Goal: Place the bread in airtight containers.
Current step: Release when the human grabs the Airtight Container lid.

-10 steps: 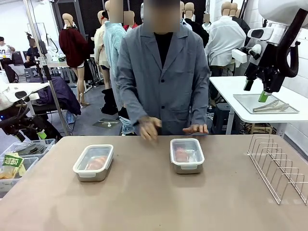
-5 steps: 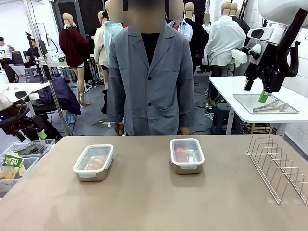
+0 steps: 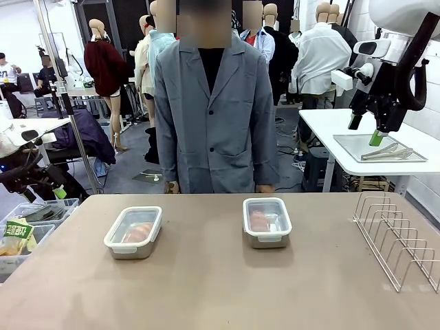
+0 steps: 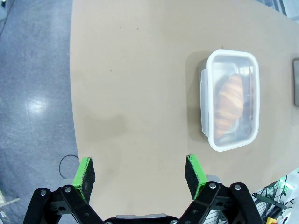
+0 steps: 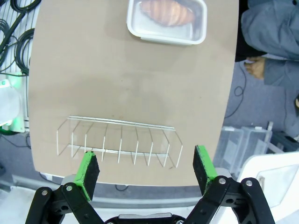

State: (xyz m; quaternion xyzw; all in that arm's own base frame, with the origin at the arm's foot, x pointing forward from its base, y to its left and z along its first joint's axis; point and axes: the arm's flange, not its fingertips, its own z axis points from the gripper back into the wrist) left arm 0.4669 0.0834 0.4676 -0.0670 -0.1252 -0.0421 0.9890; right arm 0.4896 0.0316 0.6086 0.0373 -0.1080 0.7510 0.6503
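Observation:
Two lidded steel containers stand on the brown table [image 3: 206, 289]. The left container [image 3: 133, 232] holds a golden roll [image 3: 138, 232] under its clear white-rimmed lid. The right container [image 3: 267, 221] holds the other roll [image 3: 259, 221] in the same way. From above, my left gripper [image 4: 138, 173] stands open over bare table, with the left container [image 4: 231, 106] and its roll [image 4: 229, 103] off to the far right. My right gripper [image 5: 145, 170] is open high above the wire rack [image 5: 119, 140]; the right container [image 5: 167, 18] and its roll [image 5: 168, 11] lie at that view's top.
A wire rack [image 3: 399, 240] stands at the table's right edge. A person in a grey coat [image 3: 214, 117] stands at the far side with hands [image 3: 265, 188] down at the table edge. Bins [image 3: 24, 230] with packets sit off the table's left.
The person has drawn both hands back from the table and straightened up. The containers and both arms have stayed put.

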